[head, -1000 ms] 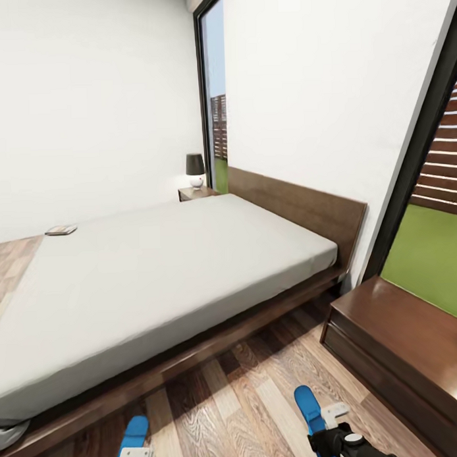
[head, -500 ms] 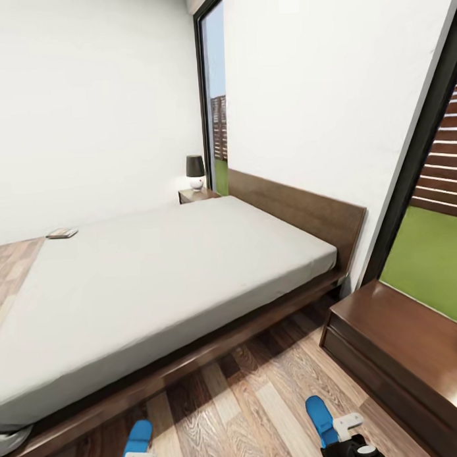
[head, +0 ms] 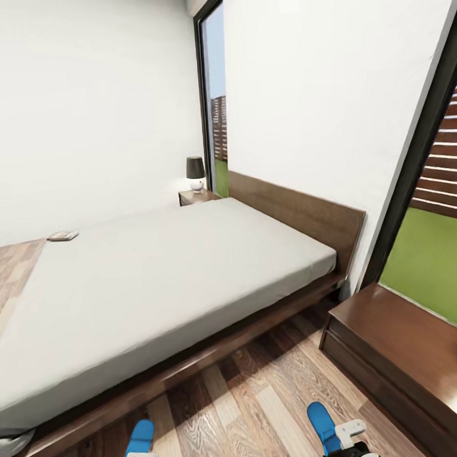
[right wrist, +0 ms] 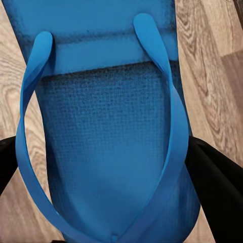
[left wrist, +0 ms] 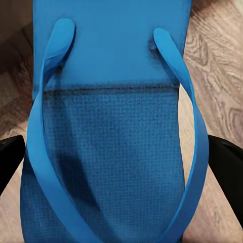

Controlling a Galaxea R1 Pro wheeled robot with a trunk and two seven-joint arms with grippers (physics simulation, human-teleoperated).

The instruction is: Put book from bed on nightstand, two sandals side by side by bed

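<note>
Sandals both in our grippers: left gripper (left wrist: pixel 121 167) clamps left sandal (left wrist: pixel 109 126), right gripper (right wrist: pixel 109 172) clamps right sandal (right wrist: pixel 109 116), beside the bed (head: pixel 158 283); book (head: pixel 63 235) on bed's far corner.

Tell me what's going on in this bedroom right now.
The robot stands beside the bed with a blue sandal in each gripper: the left sandal and the right sandal are both clamped between dark fingers above the wood floor. The book lies on the mattress's far corner. A nightstand stands near the robot's right.
</note>
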